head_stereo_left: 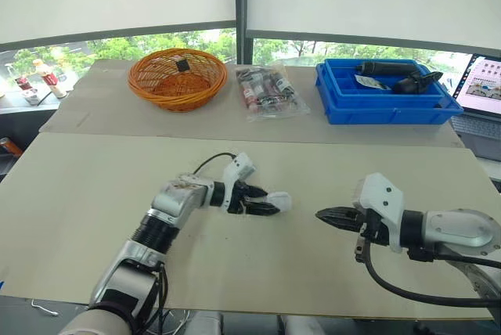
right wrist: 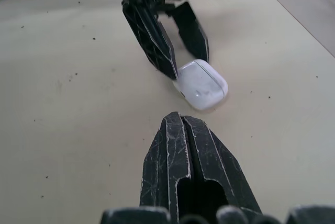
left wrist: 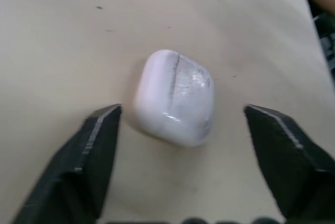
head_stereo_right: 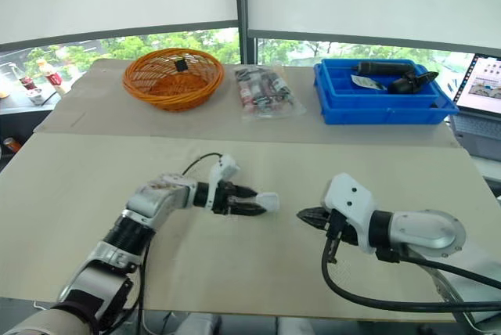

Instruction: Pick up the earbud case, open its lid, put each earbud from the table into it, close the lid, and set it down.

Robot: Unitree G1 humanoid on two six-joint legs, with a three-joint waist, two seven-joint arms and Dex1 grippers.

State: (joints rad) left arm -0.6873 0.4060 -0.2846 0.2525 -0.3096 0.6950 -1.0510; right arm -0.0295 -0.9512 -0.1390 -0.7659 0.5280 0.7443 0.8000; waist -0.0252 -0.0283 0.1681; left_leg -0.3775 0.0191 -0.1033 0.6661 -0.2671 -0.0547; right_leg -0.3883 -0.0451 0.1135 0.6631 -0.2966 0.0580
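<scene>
**Left gripper open around the case**

We see the white case (left wrist: pixel 175 98) lying on the table (head_stereo_left: pixel 78 202) with its lid shut, about midway across the near half. The left gripper (head_stereo_left: pixel 264 203) sits low over the table with its 2 fingers (left wrist: pixel 94 145) spread wide. The case lies between their tips, and the left wrist view shows a gap on each side. The right gripper (head_stereo_left: pixel 322 214) points at the case from the right, near it but apart, its 2 fingers pressed together on nothing. At the far edge we see a basket (head_stereo_left: pixel 178 77), a clear bag (head_stereo_left: pixel 268 92) and a blue tray (head_stereo_left: pixel 383 106), all well apart from the case.
</scene>
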